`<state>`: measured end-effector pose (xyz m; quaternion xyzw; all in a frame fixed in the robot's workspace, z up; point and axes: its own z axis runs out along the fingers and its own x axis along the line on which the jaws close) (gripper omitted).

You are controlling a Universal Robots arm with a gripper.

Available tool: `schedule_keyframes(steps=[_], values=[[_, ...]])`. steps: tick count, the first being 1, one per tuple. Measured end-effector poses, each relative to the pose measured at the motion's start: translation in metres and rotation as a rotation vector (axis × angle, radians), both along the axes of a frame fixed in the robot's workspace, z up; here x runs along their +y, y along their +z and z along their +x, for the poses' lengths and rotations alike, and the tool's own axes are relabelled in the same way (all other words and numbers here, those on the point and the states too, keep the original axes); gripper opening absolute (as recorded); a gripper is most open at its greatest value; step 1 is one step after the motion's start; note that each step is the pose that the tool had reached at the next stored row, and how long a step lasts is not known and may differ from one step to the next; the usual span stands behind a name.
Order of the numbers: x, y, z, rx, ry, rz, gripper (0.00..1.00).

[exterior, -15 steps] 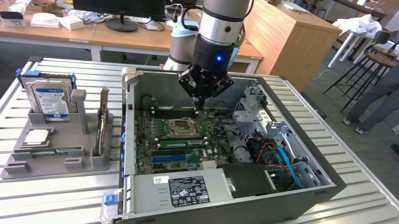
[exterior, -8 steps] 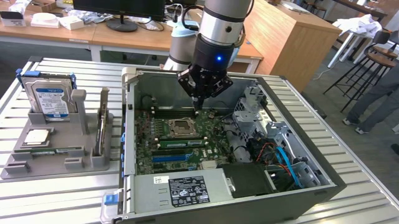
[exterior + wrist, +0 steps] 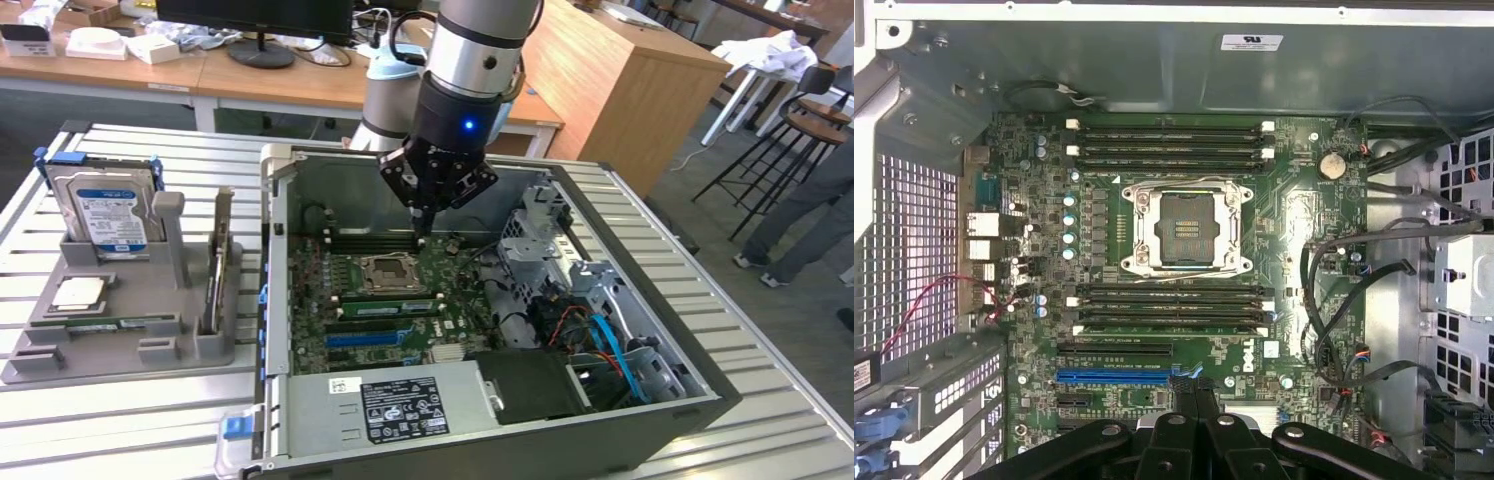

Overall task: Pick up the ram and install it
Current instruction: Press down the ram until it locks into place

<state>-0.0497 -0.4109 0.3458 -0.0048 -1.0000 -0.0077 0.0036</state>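
Gripper (image 3: 424, 222): we see it shut, holding nothing, above the motherboard (image 3: 1294, 215).
Ram (image 3: 124, 322): lies flat in the grey tray (image 3: 80, 355), well beyond the case wall; long axis along the tray's front edge.

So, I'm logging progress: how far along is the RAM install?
Done: nothing visible; one of the long black memory slots already holds another ram stick. In hand: the shut end effector hangs over the green motherboard, holding nothing. Left: the thin green ram stick seemingly lies in the grey tray.
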Motion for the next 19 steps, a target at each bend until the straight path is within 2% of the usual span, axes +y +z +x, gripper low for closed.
schedule_keyframes(steps=[19], values=[[0.0000,0.0010,0.0000,0.0000,0.050,0.0000,0.10]])
